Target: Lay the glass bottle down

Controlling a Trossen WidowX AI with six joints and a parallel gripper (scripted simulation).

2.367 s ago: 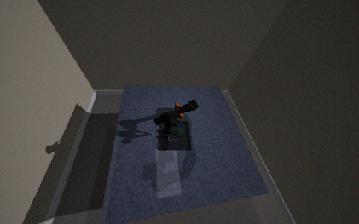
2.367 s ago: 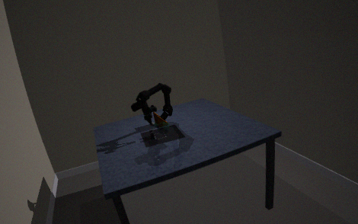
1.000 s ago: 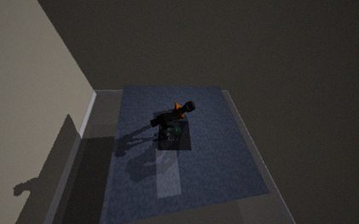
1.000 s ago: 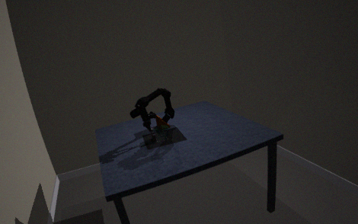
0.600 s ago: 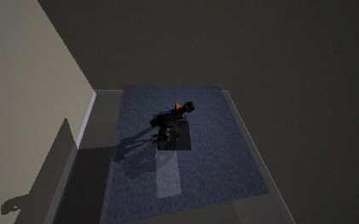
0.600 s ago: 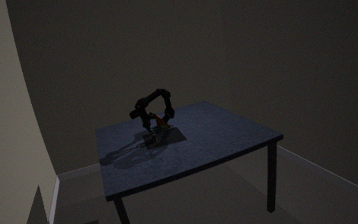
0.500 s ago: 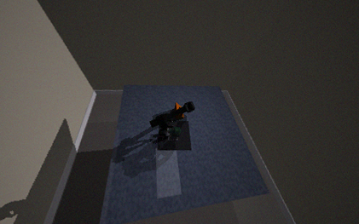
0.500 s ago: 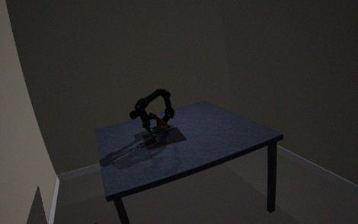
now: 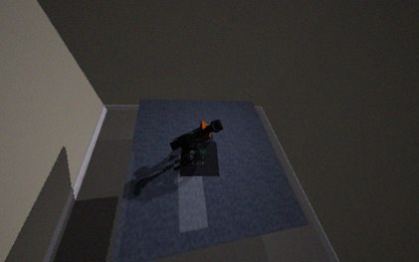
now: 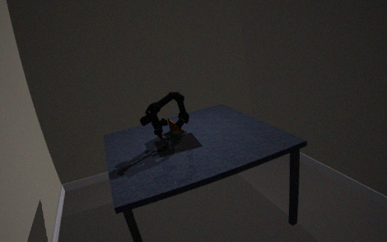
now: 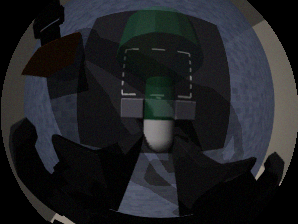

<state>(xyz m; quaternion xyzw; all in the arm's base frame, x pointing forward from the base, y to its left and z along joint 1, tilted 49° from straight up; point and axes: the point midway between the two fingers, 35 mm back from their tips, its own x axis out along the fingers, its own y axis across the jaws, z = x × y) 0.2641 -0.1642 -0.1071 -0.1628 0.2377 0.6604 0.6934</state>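
Both fingers of my gripper [image 9: 184, 163] [image 10: 161, 137] [image 11: 159, 142] pinch the glass bottle [image 9: 200, 154] [image 10: 175, 135] [image 11: 159, 31] near its cap; I should ease its neck squarely into the grey rest [image 11: 132, 108].

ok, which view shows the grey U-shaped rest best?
Wrist: both prongs of the rest show, one either side of the green bottle neck. In the top and exterior views I can't make the rest out in the dark clutter under the arm.

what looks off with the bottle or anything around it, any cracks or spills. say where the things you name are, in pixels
Nothing stands out: no crack or spill shows on the dark mat [image 9: 213, 165] [image 10: 191, 141] [image 11: 102, 117] or the glass bottle [image 11: 159, 37], whose capped neck is between the end effector's [image 11: 159, 142] fingers. The dim light could hide fine cracks.
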